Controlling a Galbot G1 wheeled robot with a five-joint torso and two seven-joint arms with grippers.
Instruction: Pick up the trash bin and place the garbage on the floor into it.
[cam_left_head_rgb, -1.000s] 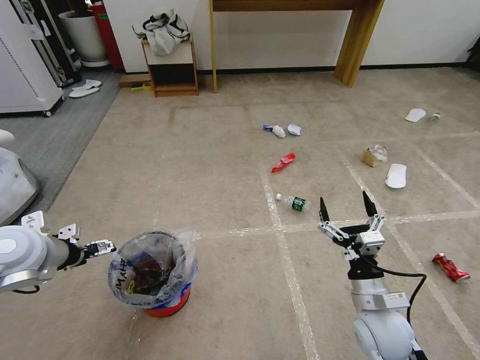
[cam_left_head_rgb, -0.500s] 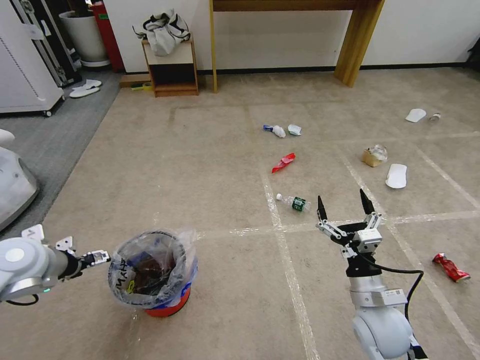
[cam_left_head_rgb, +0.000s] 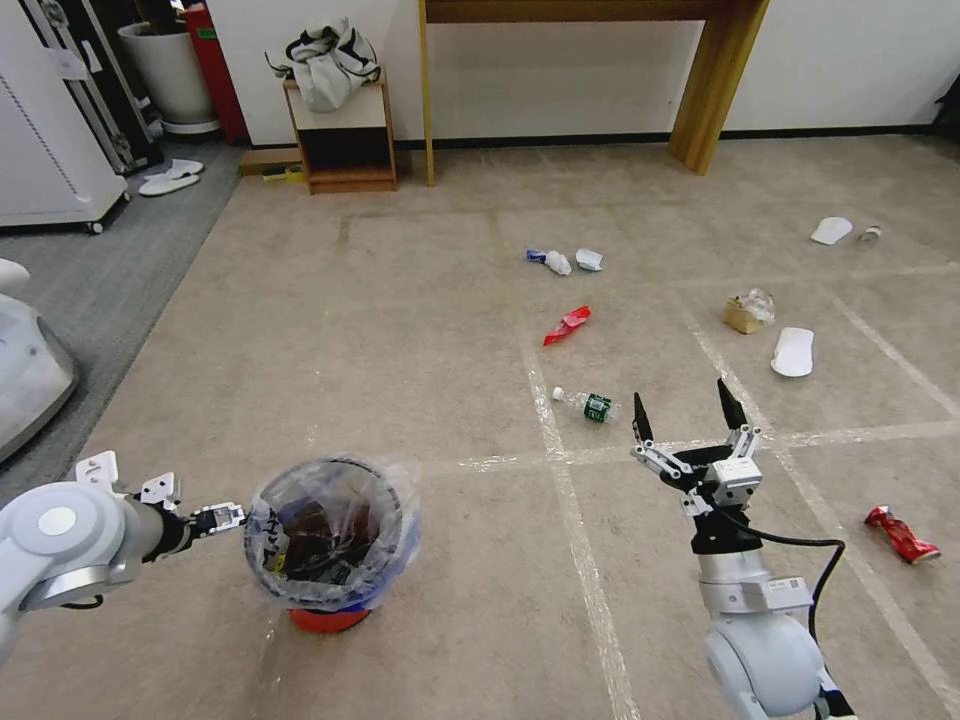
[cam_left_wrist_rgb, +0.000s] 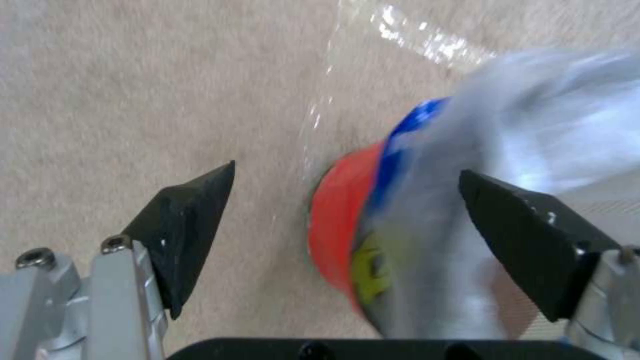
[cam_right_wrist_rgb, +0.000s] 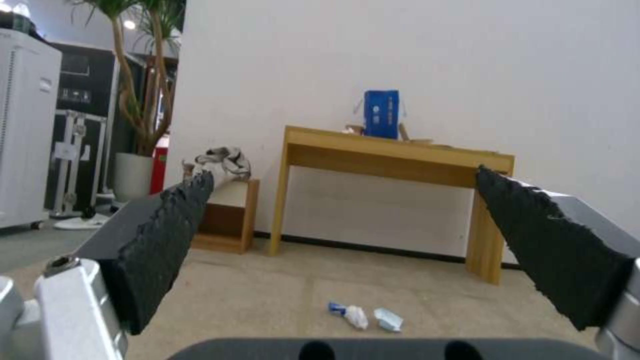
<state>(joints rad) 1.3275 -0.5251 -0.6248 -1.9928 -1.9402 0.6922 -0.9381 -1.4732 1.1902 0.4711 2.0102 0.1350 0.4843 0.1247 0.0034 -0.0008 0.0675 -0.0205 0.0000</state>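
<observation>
The trash bin (cam_left_head_rgb: 335, 535), a red bucket with a blue band and a clear plastic liner, stands on the floor (cam_left_head_rgb: 420, 350) at lower left, leaning a little. My left gripper (cam_left_head_rgb: 228, 517) is open at its left side; in the left wrist view the left gripper (cam_left_wrist_rgb: 347, 170) has the bin's wall (cam_left_wrist_rgb: 340, 220) between its fingers. My right gripper (cam_left_head_rgb: 684, 407) hangs open and empty above the carpet. Garbage lies beyond: a green-labelled bottle (cam_left_head_rgb: 588, 404), a red wrapper (cam_left_head_rgb: 566, 325), white papers (cam_left_head_rgb: 558, 262), a brown paper bag (cam_left_head_rgb: 748, 311), a white slipper (cam_left_head_rgb: 793, 352) and a crushed red can (cam_left_head_rgb: 902, 535).
A wooden table (cam_left_head_rgb: 715, 90) and a low shelf (cam_left_head_rgb: 345, 140) with a bag on it stand against the far wall. Grey carpet (cam_left_head_rgb: 100, 270) with a white cabinet (cam_left_head_rgb: 40, 130) lies to the left. Another slipper (cam_left_head_rgb: 830, 230) lies far right.
My left gripper has moved right against the bin, and the bin's top has shifted to the right. The right gripper has barely moved.
</observation>
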